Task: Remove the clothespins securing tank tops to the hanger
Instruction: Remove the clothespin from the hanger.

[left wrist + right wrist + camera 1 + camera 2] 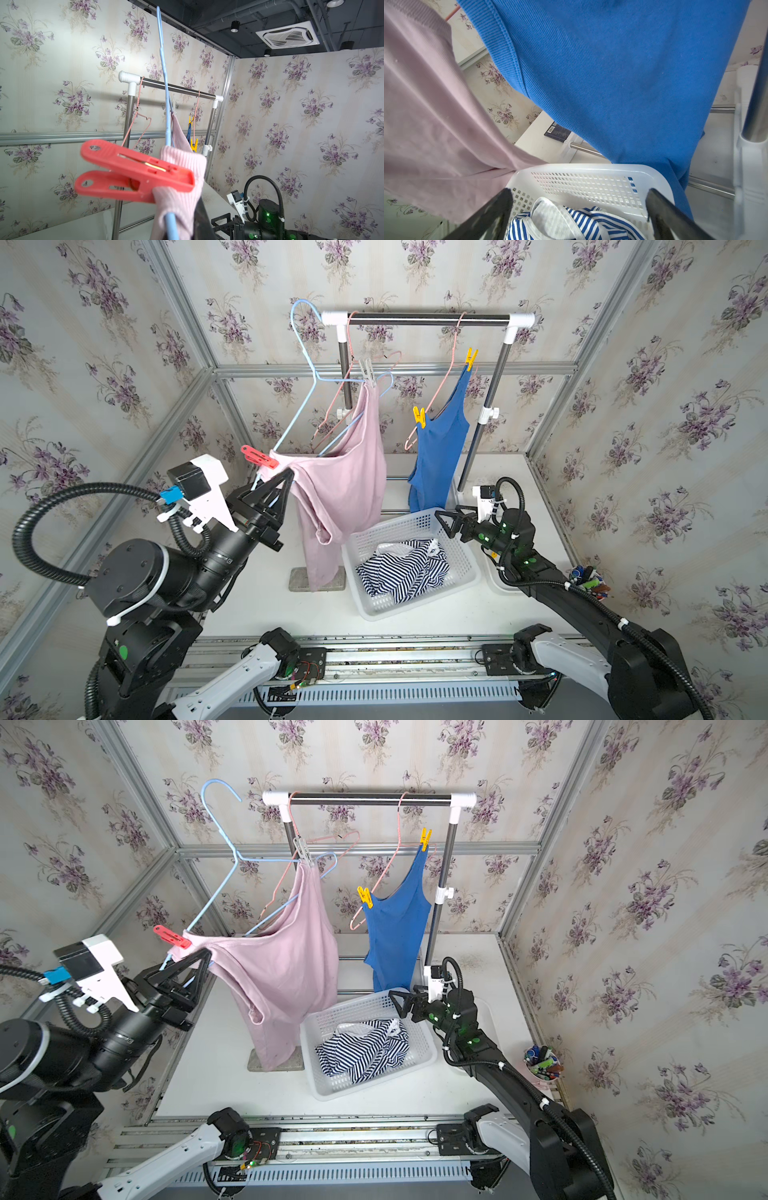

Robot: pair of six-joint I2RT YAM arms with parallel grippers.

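Red clothespin (pixel 259 457) sits just beside the tips of the left gripper (pixel 286 477), on the side away from the rack. It bites the strap of the pink tank top (pixel 345 481) where the strap wraps the corner of the blue hanger (pixel 169 225). Only print in view: a barcode label on a dark flat object (pixel 557 132) on the table (pixel 533 143) — too small to read. Left gripper is clenched on the blue hanger wire and the pink fabric around it. Right gripper (pixel 446 524) is spread wide, grasping nothing, poised at the rim of the basket (pixel 357 556); the striped tank top (pixel 405 568) lies inside. Blue tank top (pixel 440 448) hangs from two yellow clothespins (pixel 419 416); a grey clothespin (pixel 368 369) holds the pink top's other strap.
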